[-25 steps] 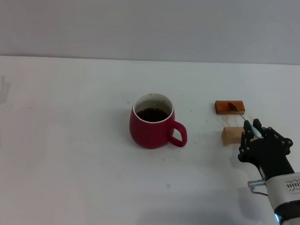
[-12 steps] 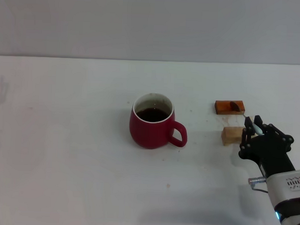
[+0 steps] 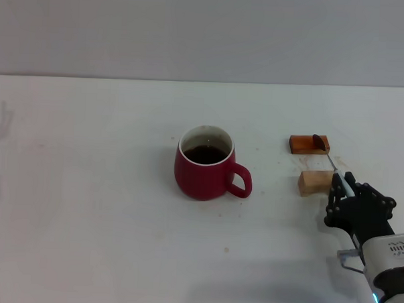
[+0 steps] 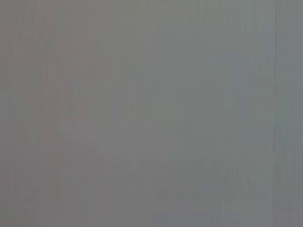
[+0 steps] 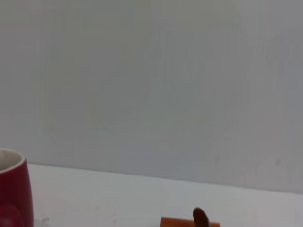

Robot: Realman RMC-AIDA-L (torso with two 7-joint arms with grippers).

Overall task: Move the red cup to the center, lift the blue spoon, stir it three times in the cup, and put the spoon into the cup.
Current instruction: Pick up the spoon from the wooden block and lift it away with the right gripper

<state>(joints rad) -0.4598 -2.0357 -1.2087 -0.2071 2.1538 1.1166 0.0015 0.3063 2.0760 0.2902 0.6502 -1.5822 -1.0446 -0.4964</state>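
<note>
The red cup point(image 3: 205, 164) stands upright near the middle of the white table point(image 3: 86, 187), dark liquid inside and its handle turned toward the robot's right. To its right lie an orange-brown block point(image 3: 308, 143) and, nearer the robot, a tan wooden block point(image 3: 312, 182). The right gripper point(image 3: 342, 191), just beside the tan block, is clenched on the pale handle of the blue spoon point(image 3: 329, 162), whose bowl rests at the orange-brown block. The left gripper is out of sight.

Even, bright diffuse light on my white table point(image 3: 105, 208); shadows soft and faint; no glare; my left wrist view uniformly grey, featureless
</note>
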